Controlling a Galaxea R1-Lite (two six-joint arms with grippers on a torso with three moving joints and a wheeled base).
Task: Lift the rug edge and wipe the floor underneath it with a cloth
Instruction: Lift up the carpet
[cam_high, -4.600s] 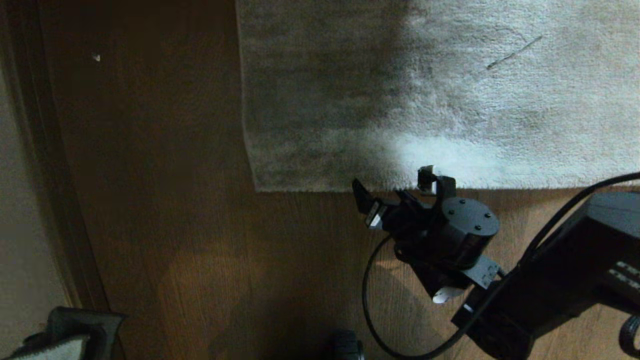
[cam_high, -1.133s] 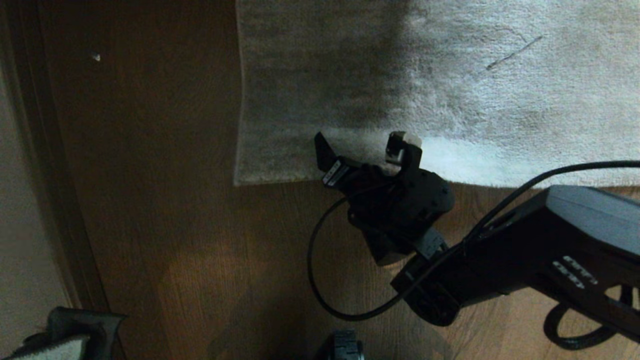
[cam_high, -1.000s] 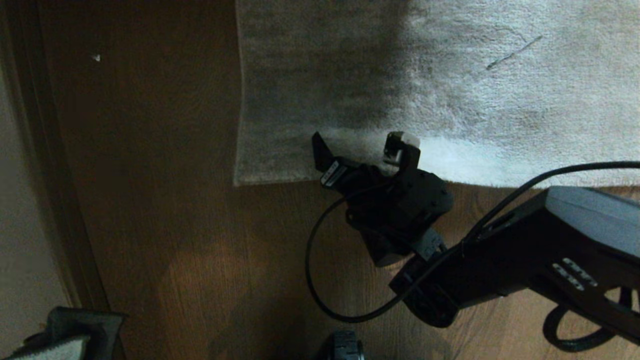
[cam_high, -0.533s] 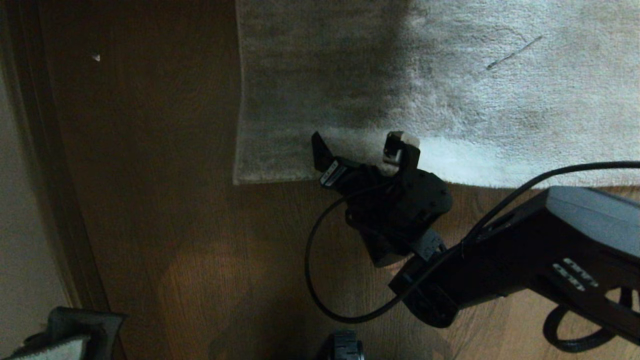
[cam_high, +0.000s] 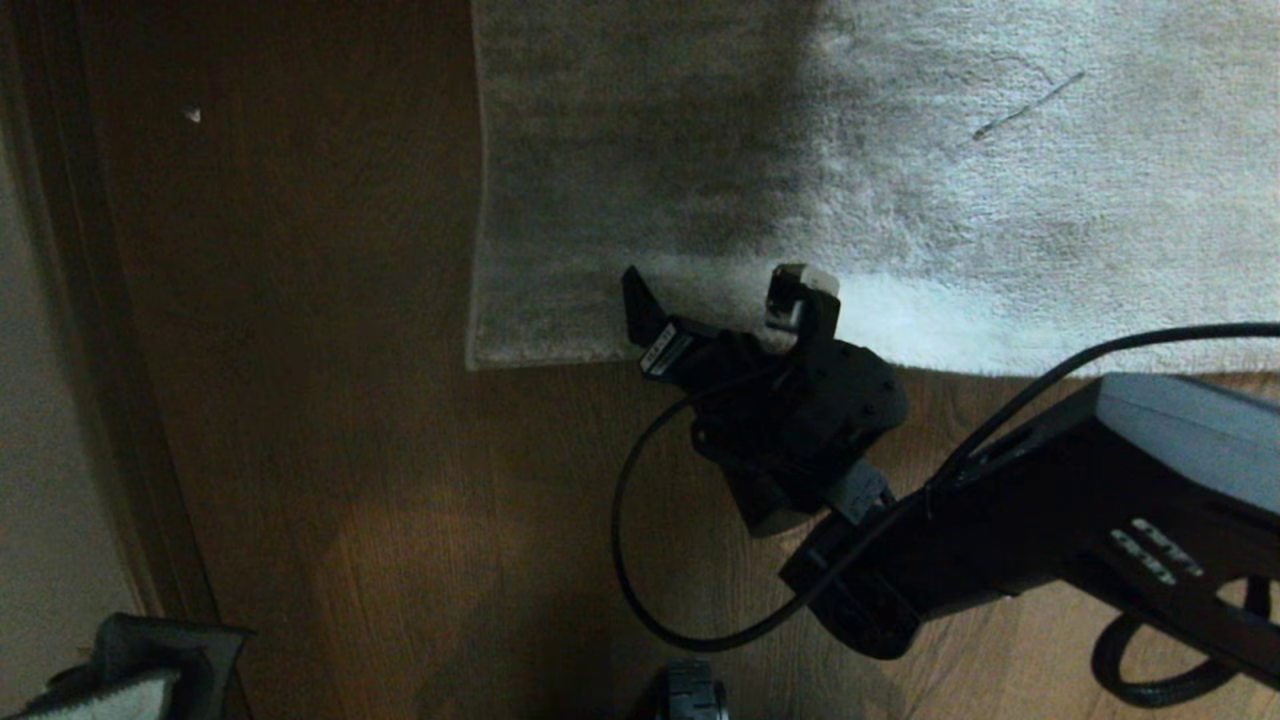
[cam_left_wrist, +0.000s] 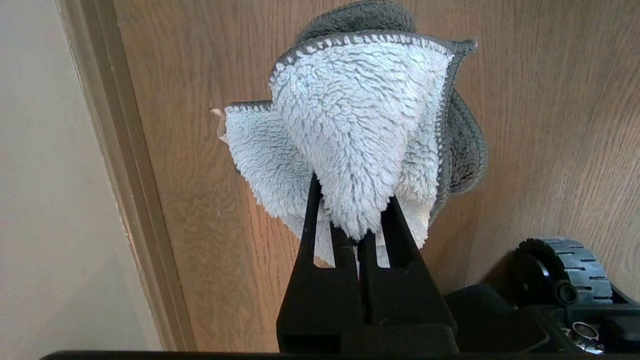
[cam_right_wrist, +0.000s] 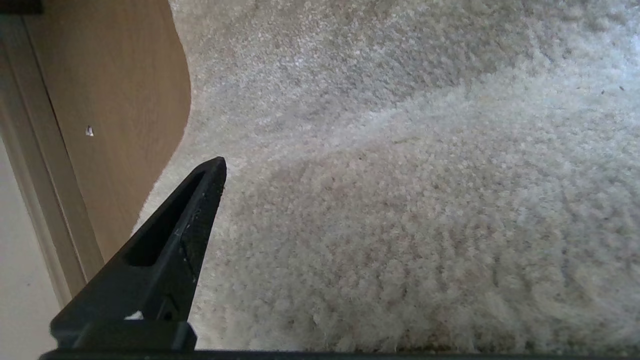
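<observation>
Progress is judged to be early. The rug edge (cam_high: 560, 362) is seen pushed up off the floor (cam_high: 330, 420) by the right end effector, and in the right wrist view the pile looks bulged near the corner. No wiping under the rug is evident. Gripping and raising the edge further, then wiping beneath it, are judged to remain.

The right end effector (cam_high: 725, 290) is found fully open and empty. One finger is seen over the pile just inside the hem, the other hidden beneath the rug, close to the rug's left corner. Contact with the pile cannot be confirmed. In the right wrist view only one finger (cam_right_wrist: 165, 250) is shown, against the rug surface.

The left end effector (cam_left_wrist: 357, 235) is found closed tight on the cloth (cam_left_wrist: 355, 135), which is bunched above the fingertips. It is held beside the skirting board (cam_left_wrist: 125, 175) near the robot's wheel (cam_left_wrist: 565, 275), well apart from the rug. In the head view this arm is barely seen, at the lower left corner.
</observation>
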